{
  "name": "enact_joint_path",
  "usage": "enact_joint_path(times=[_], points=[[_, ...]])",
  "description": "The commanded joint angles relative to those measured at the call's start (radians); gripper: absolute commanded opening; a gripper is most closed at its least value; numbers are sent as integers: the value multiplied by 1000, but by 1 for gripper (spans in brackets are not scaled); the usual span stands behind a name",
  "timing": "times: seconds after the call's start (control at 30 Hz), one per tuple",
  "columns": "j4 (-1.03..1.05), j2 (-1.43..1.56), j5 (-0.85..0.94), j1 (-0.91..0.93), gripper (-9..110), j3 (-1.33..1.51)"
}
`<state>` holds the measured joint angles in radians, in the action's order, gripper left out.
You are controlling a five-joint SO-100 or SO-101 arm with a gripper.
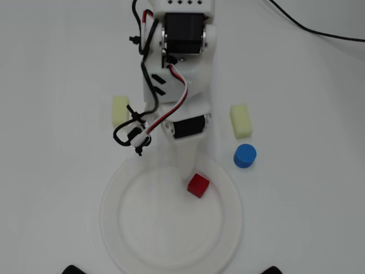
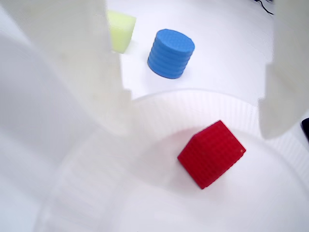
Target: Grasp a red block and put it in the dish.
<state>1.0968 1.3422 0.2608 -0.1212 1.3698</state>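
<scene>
Red block [image 1: 198, 185] lying in the dish [image 1: 125, 240], tilted on the slope between rim and flat floor, toward the upper right of the plate in the overhead view. No contact with the hand [image 2: 193, 111]: fingers [image 2: 72, 72] spread wide in the wrist view, one at the left and one at the right edge, empty air between them and the cube lying free below, nearer the right-hand finger. Hand open, then, and gripping nothing. Judged from this: block delivered, task's main step done, only a clear withdrawal left.

Arm reaching down the overhead view from its base at top centre, white fingertip just above the cube, hovering over the plate's upper rim. Placement near the rim probably a matter of reach, the near edge being the first part of the dish met from the base. Tilt of the cube likely down to the sloped wall it rests on; a slide toward the centre possible, a roll out unlikely.

Left on the bench [image 1: 308, 228], outside the dish: blue cylinder [image 1: 244, 155] just beyond the upper right rim, pale yellow block [image 1: 240, 120] above it, second pale yellow block [image 1: 120, 110] left of the arm. Black cable [image 1: 319, 31] across the top right corner.
</scene>
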Motion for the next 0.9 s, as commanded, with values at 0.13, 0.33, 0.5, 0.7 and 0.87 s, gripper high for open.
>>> enact_joint_path(times=[0.13,0.33,0.5,0.7,0.87], points=[[158,311,-5,14,24,-18],[181,669,18,-17,26,275],[181,992,-2,-23,26,572],[176,1404,-3,8,25,956],[199,1744,-3,72,26,1229]])
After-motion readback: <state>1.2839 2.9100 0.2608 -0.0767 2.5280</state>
